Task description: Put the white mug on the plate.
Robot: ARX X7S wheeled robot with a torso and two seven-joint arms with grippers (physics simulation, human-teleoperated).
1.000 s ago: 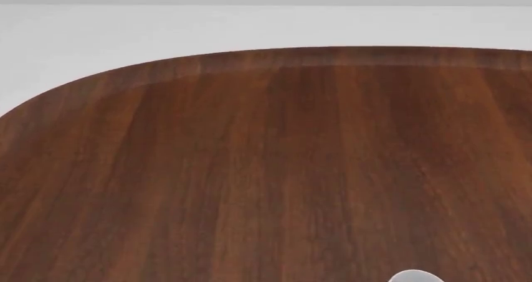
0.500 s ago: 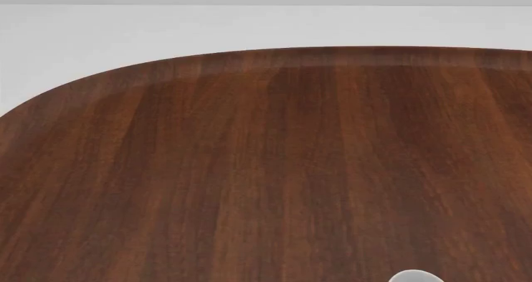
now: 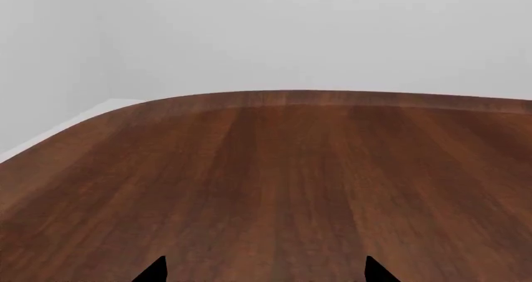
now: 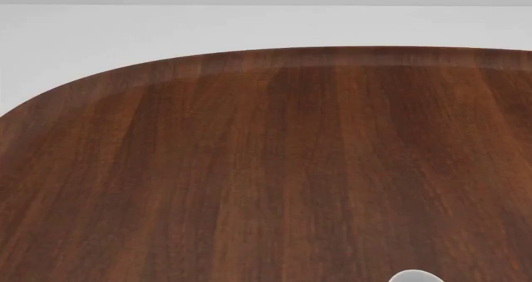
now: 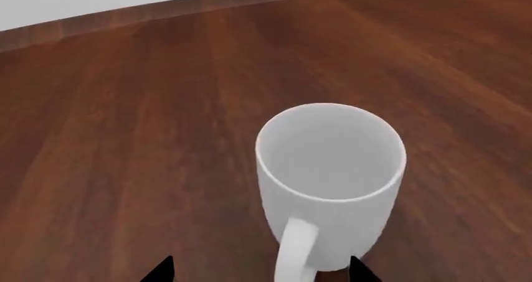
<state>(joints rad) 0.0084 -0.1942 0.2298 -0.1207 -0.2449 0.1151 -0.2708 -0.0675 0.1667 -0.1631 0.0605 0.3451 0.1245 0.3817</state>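
The white mug (image 5: 331,176) stands upright on the dark wooden table (image 5: 124,139), its looped handle (image 5: 295,251) turned toward my right wrist camera. My right gripper (image 5: 259,273) is open. Its two dark fingertips (image 5: 161,271) show on either side of the mug's base and handle, and I see no contact with the mug. In the head view only the top of the mug's rim (image 4: 413,276) shows, at the lower edge. My left gripper (image 3: 264,272) is open and empty over bare table. The plate is out of view.
The table's rounded far edge (image 4: 249,55) curves round at the left, with pale floor (image 4: 124,33) beyond it. The left wrist view shows the same edge (image 3: 275,98) and a grey wall behind it. Neither arm shows in the head view.
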